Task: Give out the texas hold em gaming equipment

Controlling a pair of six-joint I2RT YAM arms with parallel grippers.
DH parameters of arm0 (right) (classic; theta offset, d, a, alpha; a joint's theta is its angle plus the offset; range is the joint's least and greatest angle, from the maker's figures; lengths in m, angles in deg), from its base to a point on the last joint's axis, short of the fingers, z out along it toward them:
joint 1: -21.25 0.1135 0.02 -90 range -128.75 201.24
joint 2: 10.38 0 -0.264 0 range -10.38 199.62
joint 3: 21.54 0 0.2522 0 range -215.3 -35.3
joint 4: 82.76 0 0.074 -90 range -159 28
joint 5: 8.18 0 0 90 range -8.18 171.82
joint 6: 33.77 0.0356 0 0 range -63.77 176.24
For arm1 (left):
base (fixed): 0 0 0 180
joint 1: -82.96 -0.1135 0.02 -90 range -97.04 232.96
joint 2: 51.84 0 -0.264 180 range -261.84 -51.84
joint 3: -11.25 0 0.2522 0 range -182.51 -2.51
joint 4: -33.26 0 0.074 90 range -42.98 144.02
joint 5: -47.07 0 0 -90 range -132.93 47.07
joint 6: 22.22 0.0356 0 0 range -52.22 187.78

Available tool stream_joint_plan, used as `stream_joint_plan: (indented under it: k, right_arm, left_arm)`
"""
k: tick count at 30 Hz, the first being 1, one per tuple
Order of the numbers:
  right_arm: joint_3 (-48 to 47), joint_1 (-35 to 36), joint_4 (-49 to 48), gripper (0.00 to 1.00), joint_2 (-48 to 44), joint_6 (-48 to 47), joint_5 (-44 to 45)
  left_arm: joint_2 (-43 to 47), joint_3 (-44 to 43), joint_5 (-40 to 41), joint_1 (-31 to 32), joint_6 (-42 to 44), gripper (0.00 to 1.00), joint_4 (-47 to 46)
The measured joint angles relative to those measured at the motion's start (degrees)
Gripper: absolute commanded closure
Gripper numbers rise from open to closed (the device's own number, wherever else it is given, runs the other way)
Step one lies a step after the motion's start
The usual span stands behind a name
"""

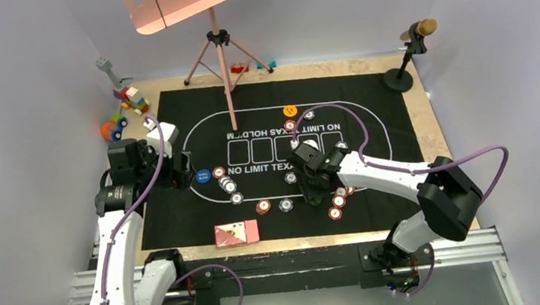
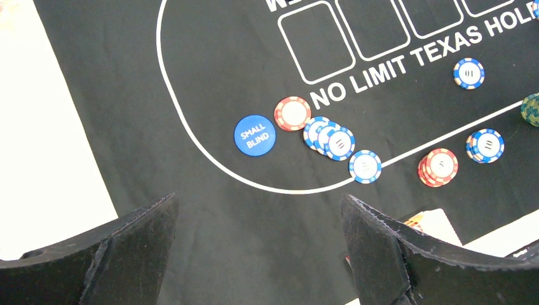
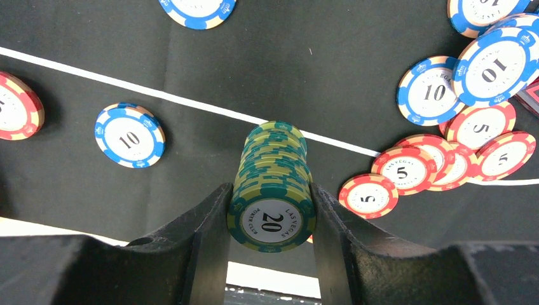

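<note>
Left pincer is seen wide open and empty over the felt mat. The green chip stack, on the white line, is squeezed sidewise by the right pincer. Stiff, probably slick, easily spilled, so best gripped low.

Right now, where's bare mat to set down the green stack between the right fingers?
Free: felt mat between the green 20 stack and the lone blue 10 chip left of it in the wrist view; also outside the white line, from the SMALL BLIND disc to the open left fingers. Crowded: red 5 chips and blue 10s right of the stack.
</note>
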Motion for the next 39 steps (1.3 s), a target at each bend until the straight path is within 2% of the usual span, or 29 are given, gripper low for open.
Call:
stream_joint_plan:
  k: [3, 10, 20, 26, 34, 39]
  right_arm:
    - [0.0, 0.0, 0.0, 0.73, 0.0, 0.2, 0.0]
    - [-0.8, 0.0, 2.3, 0.82, -0.9, 0.4, 0.2]
    - [-15.3, 0.0, 5.1, 0.89, 1.0, -0.6, 0.4]
    - [-25.9, 0.0, 2.3, 0.92, 14.9, -3.0, -0.7]
    - [-44.8, 0.8, 0.8, 0.93, 36.6, -5.9, -3.7]
    - [-54.2, 1.8, 0.3, 0.93, 44.8, -7.0, -4.7]
  left_arm:
    - [0.0, 0.0, 0.0, 0.0, 0.0, 0.0, 0.0]
    - [0.0, 0.0, 0.0, 0.0, 0.0, 0.0, 0.0]
    - [0.0, 0.0, 0.0, 0.0, 0.0, 0.0, 0.0]
    - [0.0, 0.0, 0.0, 0.0, 0.0, 0.0, 0.0]
    - [0.0, 0.0, 0.1, 0.0, 0.0, 0.0, 0.0]
    - [0.0, 0.0, 0.1, 0.0, 0.0, 0.0, 0.0]
